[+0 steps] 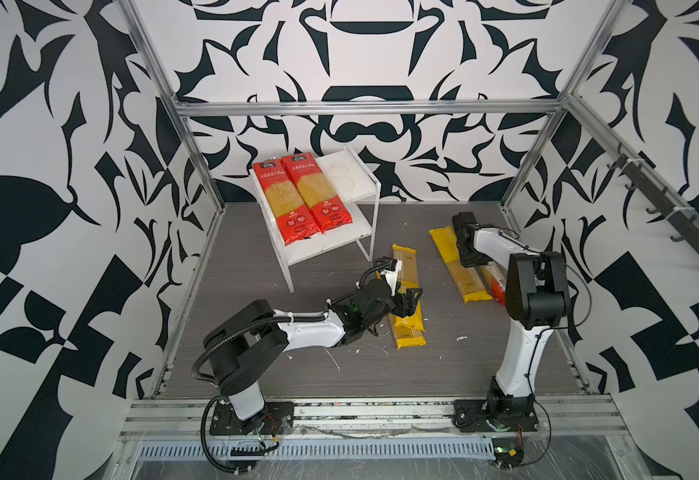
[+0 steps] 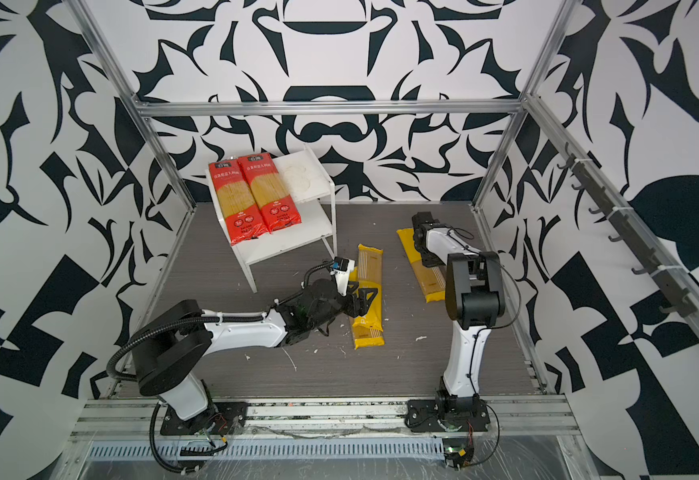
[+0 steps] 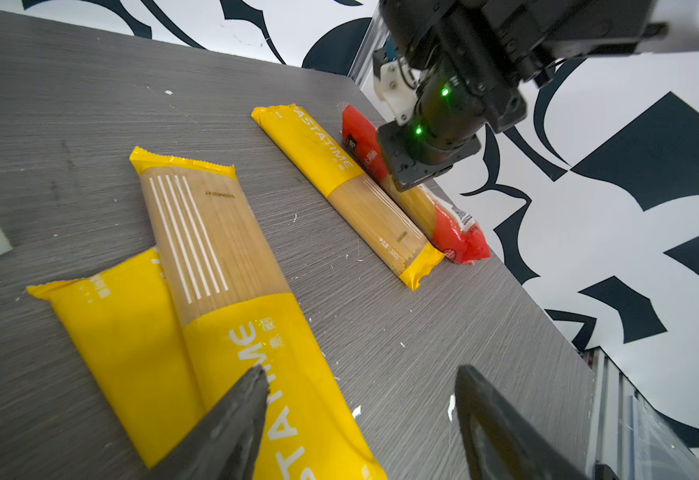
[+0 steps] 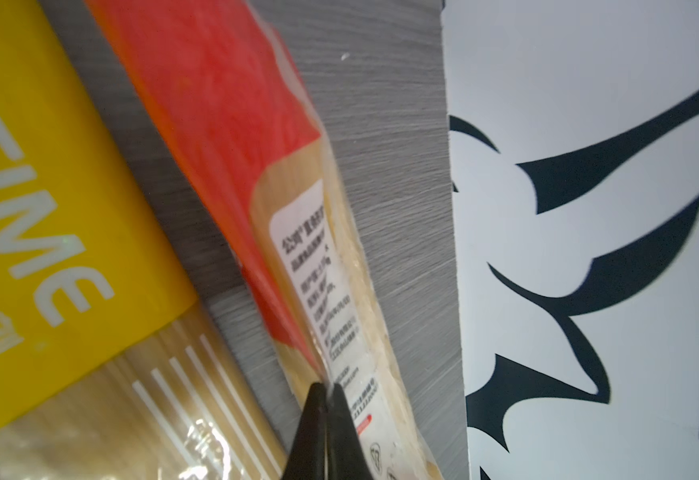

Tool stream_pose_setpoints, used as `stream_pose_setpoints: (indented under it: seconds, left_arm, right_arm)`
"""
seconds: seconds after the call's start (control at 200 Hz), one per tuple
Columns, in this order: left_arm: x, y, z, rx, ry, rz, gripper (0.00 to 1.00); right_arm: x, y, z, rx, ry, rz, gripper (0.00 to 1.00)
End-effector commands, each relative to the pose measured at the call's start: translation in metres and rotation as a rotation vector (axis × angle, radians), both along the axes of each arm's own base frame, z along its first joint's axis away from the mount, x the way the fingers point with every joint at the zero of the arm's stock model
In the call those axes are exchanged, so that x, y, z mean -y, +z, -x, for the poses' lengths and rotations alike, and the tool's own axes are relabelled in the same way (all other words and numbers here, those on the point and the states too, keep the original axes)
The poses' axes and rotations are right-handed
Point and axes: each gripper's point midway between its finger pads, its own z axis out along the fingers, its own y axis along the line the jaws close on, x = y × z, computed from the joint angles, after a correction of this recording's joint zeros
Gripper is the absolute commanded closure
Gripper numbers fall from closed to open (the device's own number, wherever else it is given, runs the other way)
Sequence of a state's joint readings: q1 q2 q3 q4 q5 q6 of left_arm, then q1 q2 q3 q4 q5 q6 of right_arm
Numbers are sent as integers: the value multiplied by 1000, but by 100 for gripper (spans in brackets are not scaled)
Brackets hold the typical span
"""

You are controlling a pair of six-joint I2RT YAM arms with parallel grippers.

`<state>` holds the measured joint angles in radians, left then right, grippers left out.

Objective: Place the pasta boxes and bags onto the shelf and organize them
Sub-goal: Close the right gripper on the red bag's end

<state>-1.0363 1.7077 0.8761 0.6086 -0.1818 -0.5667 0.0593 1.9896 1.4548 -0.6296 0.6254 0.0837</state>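
**Fingers [image 4: 310, 424] of the right gripper [image 4: 326, 390] pinching the red pack [image 4: 215, 104]**

Pressed together, those fingers are nipping what looks like the thin back seam of the film, near the pack's clear middle. The pack is lying flat on the table [image 4: 381, 166] and stretching away from the fingertips. A yellow pack [image 4: 28, 166] is lying just beside it on one side, and the patterned wall [image 4: 589, 249] is standing close on the other. By its looks, the pack is going to handle as a light, stiff bundle in slick, soft film. A seam pinch is risking a tear or a swinging load, so gripping across the clear middle is looking safer.

The left gripper [image 3: 362, 374] is hanging with fingers spread and holding nothing. One fingertip is sitting over two overlapping yellow packs [image 3: 223, 249], the other over bare table. The shelf [image 1: 352, 174] is standing to the left of both grippers, carrying two red packs [image 1: 316, 195] side by side and leaving part of its top board bare. The grey woodgrain table is looking smooth and is probably offering little friction.
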Motion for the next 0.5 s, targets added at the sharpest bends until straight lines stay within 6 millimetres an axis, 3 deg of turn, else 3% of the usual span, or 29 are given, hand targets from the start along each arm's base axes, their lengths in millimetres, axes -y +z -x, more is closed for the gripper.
stream_pose_setpoints:
  seconds: [0.0,0.26,0.35,0.435,0.495]
  left_arm:
    - [0,15,2,10,-1,47,25]
    - [2,14,2,2,-3,55,25]
    - [3,13,2,2,-5,53,25]
    - [5,12,2,-3,-11,55,25]
    - [7,10,3,-10,-19,56,25]
  right_arm:
    - [1,57,-7,161,-23,-8,100]
    - [-22,92,-2,241,20,-145,100]
    - [-31,87,-1,224,32,-203,100]
    - [-30,67,-2,164,37,-194,72]
    - [-30,55,-3,124,36,-182,60]
